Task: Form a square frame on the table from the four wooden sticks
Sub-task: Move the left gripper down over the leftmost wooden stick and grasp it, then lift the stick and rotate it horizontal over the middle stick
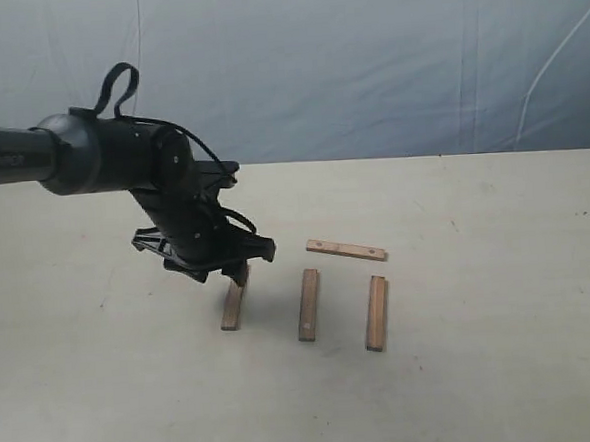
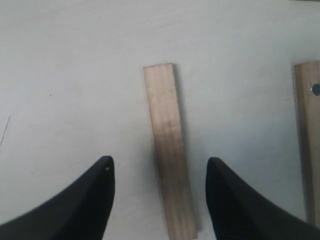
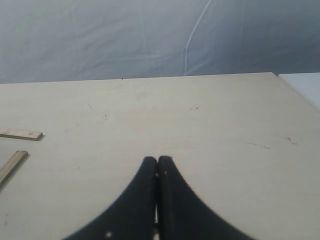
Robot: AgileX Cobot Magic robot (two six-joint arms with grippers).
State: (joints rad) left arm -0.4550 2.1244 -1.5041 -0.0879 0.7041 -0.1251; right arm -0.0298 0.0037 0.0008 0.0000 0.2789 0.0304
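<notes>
Left claw (image 2: 160, 160) half open, gripping nothing, poised low over the far end of the leftmost stick (image 1: 234, 305), one finger on each side and clear of the wood. Off to the other side, right claw (image 3: 158, 161) pressed fully closed, empty, above the table (image 1: 504, 368) and well apart from the sticks.

Outward from the left claw: leftmost stick flat on the table, then a second stick (image 1: 308, 304) and a third stick (image 1: 377, 313) lying roughly parallel beside it, none touching. Past those two, a fourth stick (image 1: 347, 250) laid crosswise, small dark holes near its ends, near their far ends but apart from them.

No square yet, by the look of it: no corner joined, three sides at best loosely hinted. Probably left to do: carry the leftmost stick across to close the shape, then tighten all four corners.

Count: four sticks, two claws, one table.
</notes>
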